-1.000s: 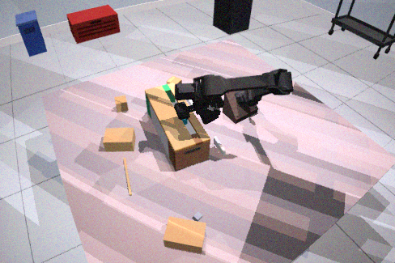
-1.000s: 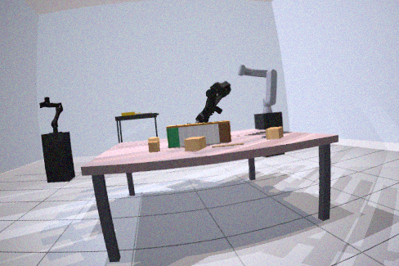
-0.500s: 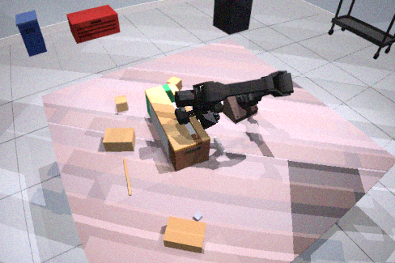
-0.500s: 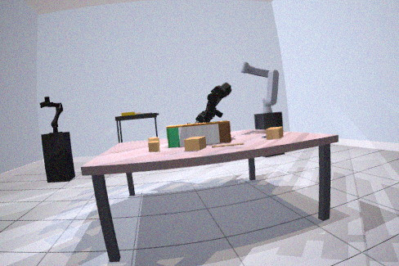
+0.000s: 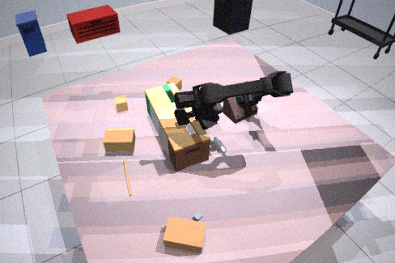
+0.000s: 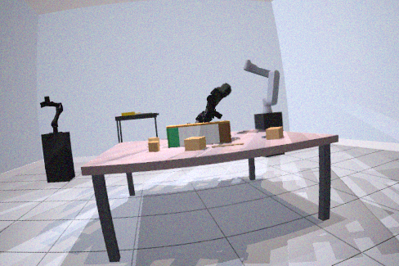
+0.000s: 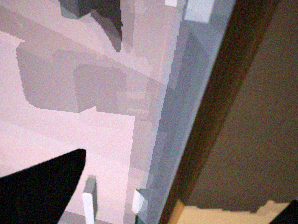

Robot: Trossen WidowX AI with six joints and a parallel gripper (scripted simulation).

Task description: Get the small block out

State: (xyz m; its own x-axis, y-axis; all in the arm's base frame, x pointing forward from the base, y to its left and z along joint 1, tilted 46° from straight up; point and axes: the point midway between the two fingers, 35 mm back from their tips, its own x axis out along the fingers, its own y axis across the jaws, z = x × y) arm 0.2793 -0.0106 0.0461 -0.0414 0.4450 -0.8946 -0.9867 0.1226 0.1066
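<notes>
You had the pink counter (image 5: 121,218) (image 6: 135,155) (image 7: 90,135) under everything. Your black arm (image 5: 243,88) (image 6: 213,101) reached in from 2 o'clock in the top view, over the long box (image 5: 192,157) (image 6: 225,131) (image 7: 250,75). The box's green end pointed toward 11 o'clock. Your hand (image 5: 180,108) (image 6: 201,119) (image 7: 156,165) was above the box, fingers apart, nothing between them. Around the box: a big orange block (image 5: 184,234) (image 6: 274,133) at 6 o'clock, another orange block (image 5: 119,140) (image 6: 195,143) at 9. The thin stick (image 5: 128,177) (image 6: 227,145) lay at 8 o'clock. A small orange cube (image 5: 121,103) (image 6: 154,146) sat at 10, a second small cube (image 5: 174,82) near the far end at 12. Tiny grey piece (image 5: 197,216) was just beside the 6 o'clock block, on its 1 o'clock side. You couldn't make out the task's small block in any view; cannot tell where it was.
</notes>
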